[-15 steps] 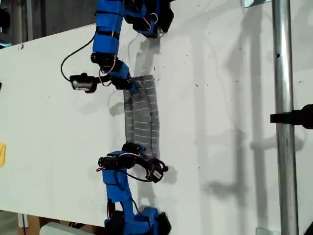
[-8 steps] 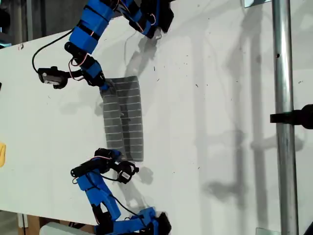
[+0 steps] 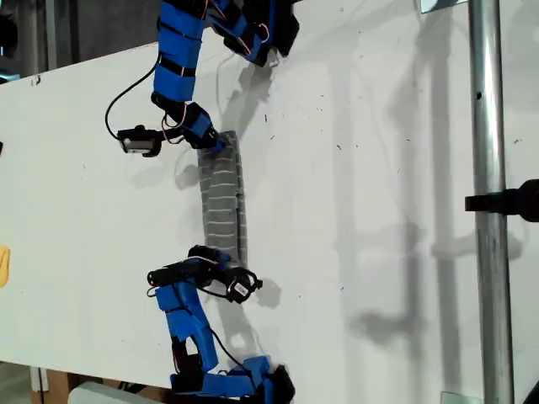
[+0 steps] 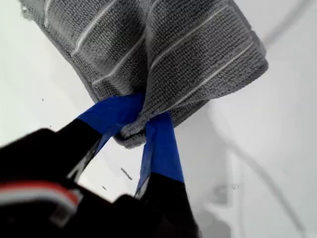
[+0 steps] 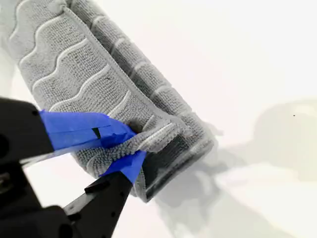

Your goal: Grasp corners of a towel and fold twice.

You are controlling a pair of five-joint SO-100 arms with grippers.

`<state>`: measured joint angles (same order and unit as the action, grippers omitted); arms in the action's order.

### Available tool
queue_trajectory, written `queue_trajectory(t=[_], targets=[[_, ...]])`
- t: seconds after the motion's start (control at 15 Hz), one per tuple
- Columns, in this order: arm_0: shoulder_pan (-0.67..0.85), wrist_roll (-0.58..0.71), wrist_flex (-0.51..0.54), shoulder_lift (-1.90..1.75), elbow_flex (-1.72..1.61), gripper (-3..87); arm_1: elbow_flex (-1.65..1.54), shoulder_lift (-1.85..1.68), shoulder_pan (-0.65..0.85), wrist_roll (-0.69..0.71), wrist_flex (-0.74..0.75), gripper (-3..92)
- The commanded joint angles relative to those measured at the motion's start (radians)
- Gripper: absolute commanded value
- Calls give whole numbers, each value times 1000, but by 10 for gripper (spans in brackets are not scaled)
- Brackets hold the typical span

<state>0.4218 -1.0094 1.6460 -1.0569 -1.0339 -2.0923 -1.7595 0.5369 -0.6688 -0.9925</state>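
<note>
In the exterior view the grey striped towel [image 3: 224,198] hangs as a narrow bunched strip between two blue arms. One gripper [image 3: 215,145] pinches its upper end and another gripper [image 3: 222,257] holds its lower end. The wrist views do not show which arm is which. My first gripper [image 4: 141,124] is shut on a corner [image 4: 132,133] of the towel [image 4: 163,49], whose folded layers spread beyond the fingertips. My second gripper [image 5: 130,146] is shut on a corner [image 5: 161,134] of the towel [image 5: 74,64], where several layers are stacked and the stripes look wavy.
The white table [image 3: 379,210] carries a few dark specks. A metal pole [image 3: 488,202] with a black clamp [image 3: 515,202] runs down the exterior view's right. A yellow object [image 3: 3,265] shows at that view's left edge. Both arm bases stand at that view's top and bottom.
Both arms swung toward the exterior view's left, where the towel hung wider, then came back to the right. The towel is now a narrower strip between the two shut grippers.
</note>
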Motion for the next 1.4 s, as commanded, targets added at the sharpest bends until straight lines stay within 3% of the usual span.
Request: queue_trajectory(t=[0.0,0.13,0.2,0.33,0.4,0.73,1.0,1.13,1.27,1.33], targets=[[11,-12,-11,80,57,-14,2,6,0,-14,54,-3],[43,-20,-26,156,60,-9,12,84,28,-18,92,29],[64,-9,-21,190,71,37,35,132,43,-18,87,101],[86,18,2,202,71,244,83,199,58,-20,58,175],[98,18,26,190,69,280,112,219,69,-20,28,215],[31,26,44,-279,-160,279,132,-28,150,-72,-270,271],[-67,-115,35,-758,-509,276,75,-328,147,-250,-575,336],[-147,-216,-67,-1048,-785,231,11,-505,23,-523,-690,370],[-221,-319,-261,-1462,-1138,113,-74,-824,-132,-756,-741,360],[-253,-307,-364,-1671,-1318,71,-112,-962,-183,-821,-776,356]])
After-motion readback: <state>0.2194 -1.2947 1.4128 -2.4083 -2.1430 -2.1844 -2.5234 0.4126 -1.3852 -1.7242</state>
